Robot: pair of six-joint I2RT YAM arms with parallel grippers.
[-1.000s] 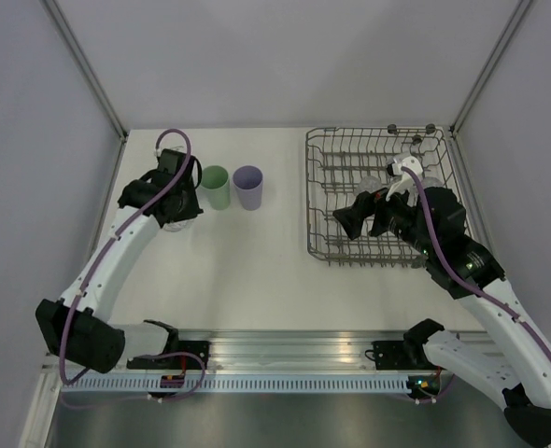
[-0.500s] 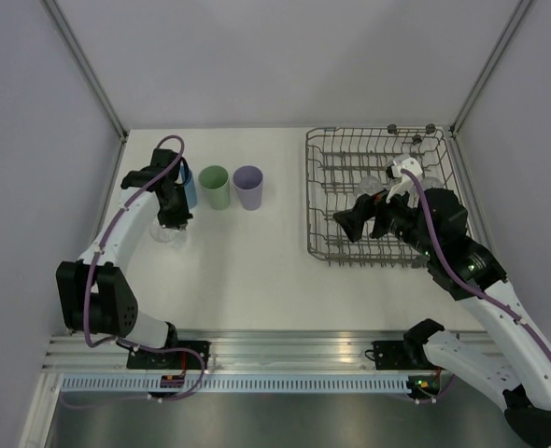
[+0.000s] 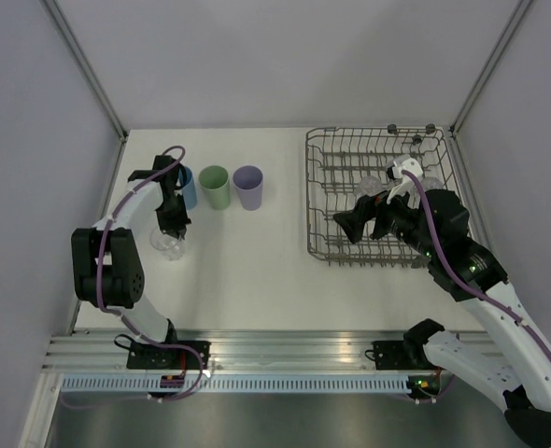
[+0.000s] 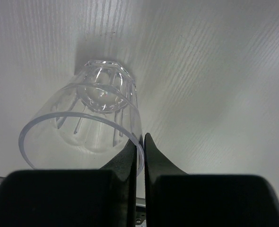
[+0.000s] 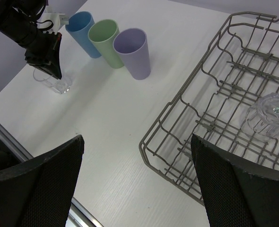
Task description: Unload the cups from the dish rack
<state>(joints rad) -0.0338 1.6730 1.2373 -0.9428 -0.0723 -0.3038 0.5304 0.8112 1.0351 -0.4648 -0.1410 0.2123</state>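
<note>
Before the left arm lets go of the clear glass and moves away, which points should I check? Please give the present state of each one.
1. Clear glass stands upright on the table: ok.
2. Left gripper has released it: not ok; its fingers are pinching the glass wall at the rim.
3. Glass stands apart from the blue tumbler: ok; the right wrist view shows a gap.
4. Right gripper open and empty: ok; it hangs over the dish rack.
5. Rack unloaded: not ok; at least one upturned glass is inside.
6. How many glasses are left in the rack: cannot tell; the right arm hides part of it.
</note>
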